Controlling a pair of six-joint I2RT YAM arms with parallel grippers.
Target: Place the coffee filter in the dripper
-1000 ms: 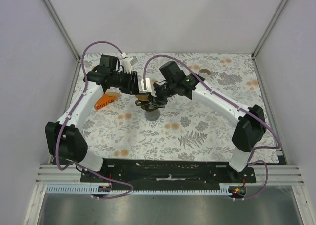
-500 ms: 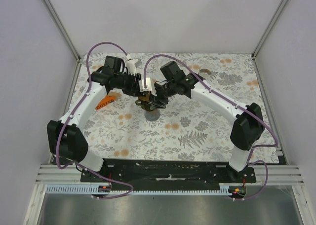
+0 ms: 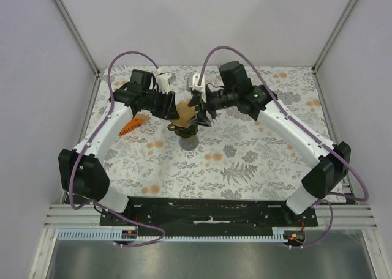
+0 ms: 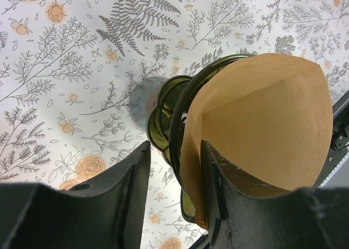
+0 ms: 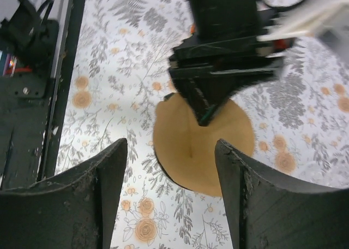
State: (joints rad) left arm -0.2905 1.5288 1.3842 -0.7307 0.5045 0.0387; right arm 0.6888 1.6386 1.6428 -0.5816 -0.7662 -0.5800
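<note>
The brown paper coffee filter (image 3: 185, 112) stands opened in the dark green glass dripper (image 3: 184, 130) at the table's middle back. My left gripper (image 3: 176, 109) is at the dripper's left side. In the left wrist view its jaws (image 4: 173, 148) are partly open and straddle the dripper rim (image 4: 163, 112) and the filter wall (image 4: 262, 123), with a gap to the left finger. My right gripper (image 3: 202, 111) is open and empty, just right of and above the filter. In the right wrist view (image 5: 172, 142) it looks down on the filter (image 5: 202, 145).
An orange coffee packet (image 3: 130, 126) lies left of the dripper under the left arm. A small dark object (image 3: 256, 89) lies at the back right. The floral cloth (image 3: 245, 163) covers the table; walls and frame posts close it in.
My right gripper has pulled up and to the right, away from the dripper. The filter stays standing in the dripper. My left gripper has barely moved.
</note>
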